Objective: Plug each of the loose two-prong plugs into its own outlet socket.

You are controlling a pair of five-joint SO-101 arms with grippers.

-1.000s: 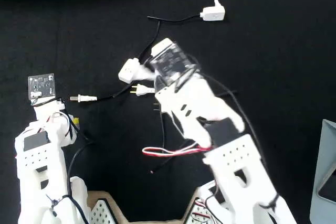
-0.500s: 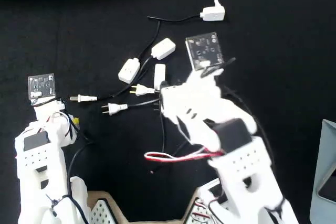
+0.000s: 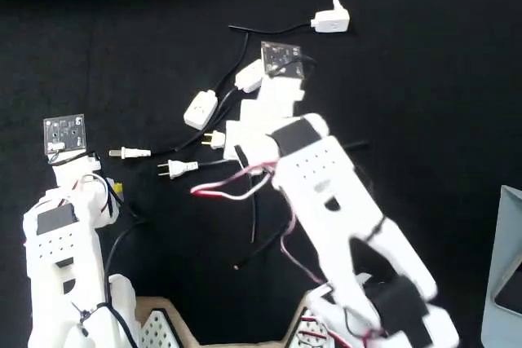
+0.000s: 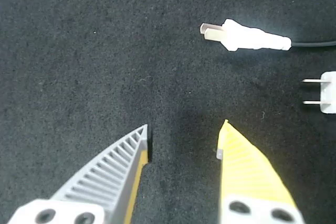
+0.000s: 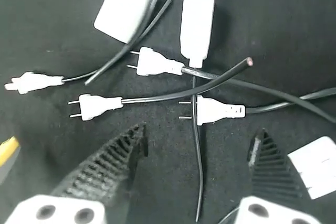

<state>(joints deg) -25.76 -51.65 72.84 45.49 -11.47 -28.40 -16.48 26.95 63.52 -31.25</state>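
- My left gripper [image 4: 184, 144] hangs low over the black cloth [image 4: 79, 35]. Its grey and yellow fingers are spread, with nothing between them.
- Just ahead of those fingertips the outermost plug [image 4: 247, 36] lies flat on the cloth, its two prongs pointing away from its black cord.
- On the high view my left arm [image 3: 65, 234] sits at the near left corner of the table, and that plug is the one closest to it.
- My right gripper [image 5: 197, 148] is over the tangle in the middle of the table. Its black fingers are wide apart and hold nothing.
- The nearest plug [image 5: 215, 110] lies just ahead of the gap between those fingers. A thin black cord [image 5: 198, 156] crosses right at its prongs.
- The second plug [image 5: 97, 105] lies a little to one side of it, between it and the outermost one, with its prongs turned away from the nearest plug.
- The third plug [image 5: 157, 62] lies farther ahead, its cord end just beside the slim socket block [image 5: 197, 19].
- The broad socket block [image 5: 123, 6] lies beside the slim one, tilted, with a cord running off it.
- A cut cable end [image 5: 247, 62] rests across the cords near the slim block.
- From above, another socket block [image 3: 249, 77] lies just beside my right arm's wrist.
- The far socket block [image 3: 330, 20] sits near the far edge of the cloth, well apart from the loose plugs.
- Every plug I can see lies loose on the cloth, except one seated in the far socket block.
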